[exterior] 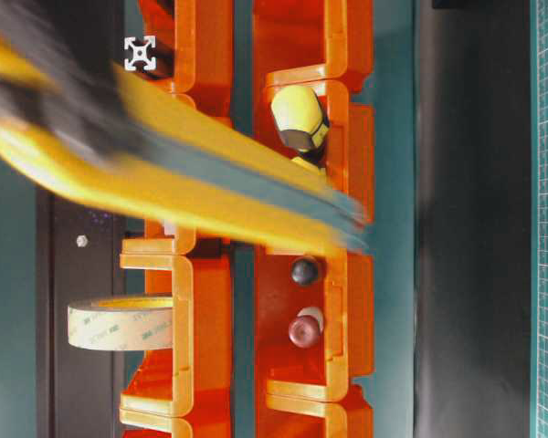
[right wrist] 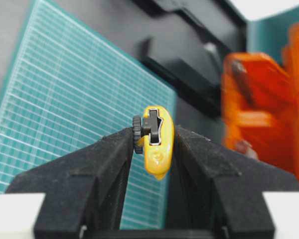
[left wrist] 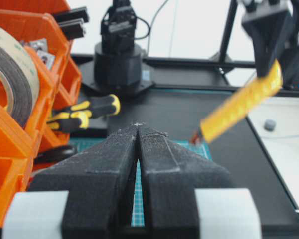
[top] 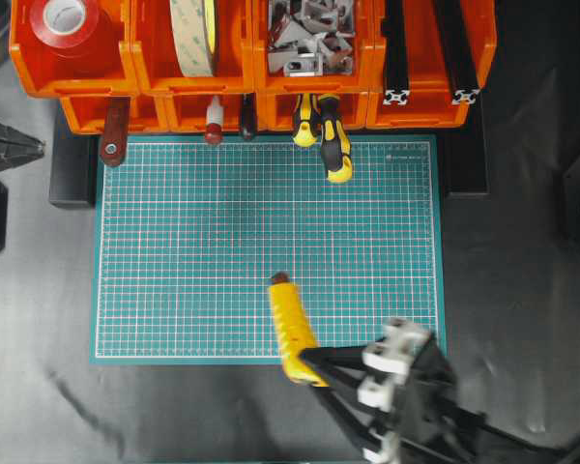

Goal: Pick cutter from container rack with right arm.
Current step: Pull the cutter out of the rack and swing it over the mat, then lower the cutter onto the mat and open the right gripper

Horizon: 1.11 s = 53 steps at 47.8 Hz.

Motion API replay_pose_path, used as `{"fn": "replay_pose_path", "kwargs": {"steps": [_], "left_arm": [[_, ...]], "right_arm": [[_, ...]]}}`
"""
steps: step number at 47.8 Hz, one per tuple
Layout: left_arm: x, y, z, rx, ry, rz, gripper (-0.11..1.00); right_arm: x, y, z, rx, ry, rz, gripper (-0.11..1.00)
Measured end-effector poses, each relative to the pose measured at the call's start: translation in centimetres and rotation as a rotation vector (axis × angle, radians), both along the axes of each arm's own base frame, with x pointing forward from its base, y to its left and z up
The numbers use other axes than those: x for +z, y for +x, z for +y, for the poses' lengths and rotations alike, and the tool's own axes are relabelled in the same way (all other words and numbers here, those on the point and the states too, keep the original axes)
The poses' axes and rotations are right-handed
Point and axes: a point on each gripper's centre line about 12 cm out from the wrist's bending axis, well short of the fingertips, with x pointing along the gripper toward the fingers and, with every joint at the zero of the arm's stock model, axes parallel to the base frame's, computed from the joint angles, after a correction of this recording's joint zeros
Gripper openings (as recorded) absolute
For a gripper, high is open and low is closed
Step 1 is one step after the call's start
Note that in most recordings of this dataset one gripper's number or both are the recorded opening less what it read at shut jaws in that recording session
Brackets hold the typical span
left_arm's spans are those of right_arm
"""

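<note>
Firmly pincer-clamped (right wrist: 153, 144): ridged yellow cutter (top: 292, 330)

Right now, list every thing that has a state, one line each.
cutter: out of the rack, held above the green mat, tip toward the rack.
right gripper: shut on the cutter.
left gripper: shut, holding nothing.
container rack: stocked.
screwdrivers: in their bin, handles sticking out.

1. The cutter (top: 292, 330) is seen as ridged yellow plastic with a mild sheen.
2. The container rack (top: 155, 68) is made of glossy orange plastic.
3. The fingers (right wrist: 109, 164) are covered in matt, grainy black material.
4. The mat (top: 222, 242) appears smooth and matt.
5. The brackets (top: 309, 34) look like dull grey metal.
</note>
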Motion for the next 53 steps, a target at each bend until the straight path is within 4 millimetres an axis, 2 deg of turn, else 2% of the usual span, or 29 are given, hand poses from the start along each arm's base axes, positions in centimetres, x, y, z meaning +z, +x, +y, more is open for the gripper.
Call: {"fn": "replay_pose_path", "kwargs": {"steps": [7,18,37,53], "left_arm": [[0.1,-0.1,0.0,0.0,-0.002,-0.003,0.01],[0.1,-0.1,0.0,-0.001,0.0,-0.003,0.01],[0.1,-0.1,0.0,-0.001,0.0,-0.002,0.01],[-0.2,-0.1,0.1,0.004,-0.003,0.017,0.01]], "right_arm": [[-2.0,1.9,-1.0,0.036,0.023,0.026,0.28],[-4.9,3.8,-3.5,0.052,0.045,0.072,0.28],[-8.7,5.0,-6.7,0.046,0.061,0.144,0.28],[-11.8,4.9,-8.1,0.023,0.07,0.205,0.28]]}}
